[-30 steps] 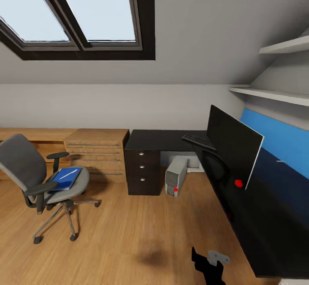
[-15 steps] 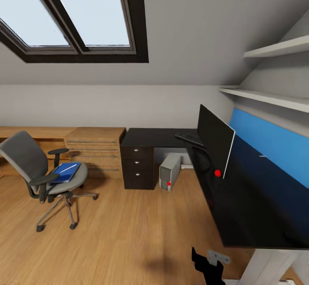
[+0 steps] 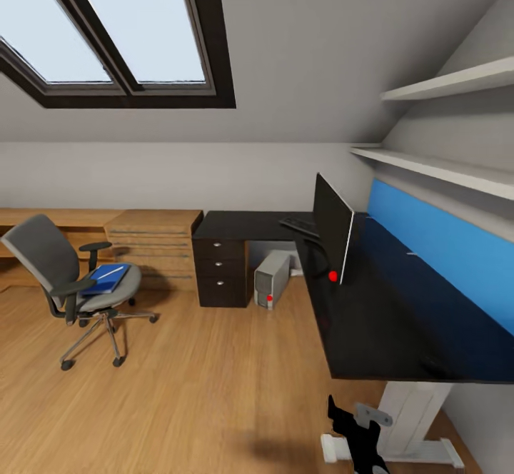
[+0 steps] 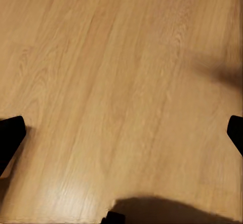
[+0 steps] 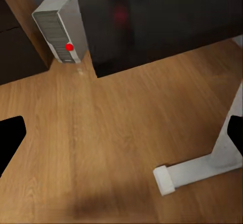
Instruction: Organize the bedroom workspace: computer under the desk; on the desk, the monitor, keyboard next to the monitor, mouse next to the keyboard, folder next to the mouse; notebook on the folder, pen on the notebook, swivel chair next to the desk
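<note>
Thin bright blue folder point(image 3: 106, 278) on grey padded swivel chair point(image 3: 71, 281), nine o'clock: likely light, slick, edge-grip; both grippers spread, empty.

Readable text: none in any view.
Computer point(image 3: 272, 280): no brand or label legible, a plain red light on its front.
Monitor point(image 3: 331, 238): no lettering, one red dot.
Folder point(image 3: 106, 278): cover unmarked.

Left tool point(image 4: 121, 133) fingertips point(image 4: 10, 138) spread wide apart above bare wooden floor point(image 4: 116, 72); nothing between them.
</note>
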Controlling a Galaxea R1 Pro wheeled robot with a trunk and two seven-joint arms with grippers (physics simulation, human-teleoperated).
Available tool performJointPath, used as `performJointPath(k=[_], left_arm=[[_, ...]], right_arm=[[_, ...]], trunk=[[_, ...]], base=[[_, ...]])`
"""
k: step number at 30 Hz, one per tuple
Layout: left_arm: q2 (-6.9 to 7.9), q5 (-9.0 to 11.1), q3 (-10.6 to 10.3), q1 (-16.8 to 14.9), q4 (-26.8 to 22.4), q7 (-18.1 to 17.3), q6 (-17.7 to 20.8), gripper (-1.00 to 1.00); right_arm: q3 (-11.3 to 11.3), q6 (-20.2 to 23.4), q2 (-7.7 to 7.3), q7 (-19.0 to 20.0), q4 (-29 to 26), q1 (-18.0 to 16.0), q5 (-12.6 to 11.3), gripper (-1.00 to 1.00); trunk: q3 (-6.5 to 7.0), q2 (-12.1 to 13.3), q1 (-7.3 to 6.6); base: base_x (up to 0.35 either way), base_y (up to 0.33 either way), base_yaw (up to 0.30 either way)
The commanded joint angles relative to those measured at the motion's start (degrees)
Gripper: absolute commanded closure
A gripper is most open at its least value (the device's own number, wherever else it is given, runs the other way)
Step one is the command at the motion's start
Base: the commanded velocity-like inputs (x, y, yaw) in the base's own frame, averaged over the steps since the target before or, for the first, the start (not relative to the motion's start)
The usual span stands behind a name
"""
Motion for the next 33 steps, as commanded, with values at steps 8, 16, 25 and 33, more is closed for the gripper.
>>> performJointPath(k=[8,16,25,33], left_arm=[[-0.08,0.47,0.12,-0.02,-0.06,0.07,-0.14,-1.00],[-0.01,0.47,0.13,-0.02,-0.11,0.07,-0.17,-1.00],[0.05,0.53,0.13,-0.02,-0.16,0.07,-0.20,-1.00],[0.16,0.61,0.20,-0.02,-0.21,0.14,-0.18,-1.00]], right_arm=[[0.21,-0.77,0.14,-0.11,-3.94,-0.04,-0.58,-1.00],[0.20,-0.95,0.28,-0.06,-4.41,0.30,-0.54,-1.00],[0.30,-0.89,0.30,-0.05,-4.68,0.85,-0.51,-1.00],[0.51,4.47,0.28,-0.14,-6.25,1.01,-0.25,-1.00]], trunk=[[1.36,3.16,-1.78],[2.79,6.37,-3.54],[4.41,9.98,-5.52],[5.84,13.19,-7.27]], base=[[-0.256,-0.237,0.000],[-0.256,-0.225,0.000],[-0.228,-0.198,0.000],[-0.060,-0.051,0.000]])
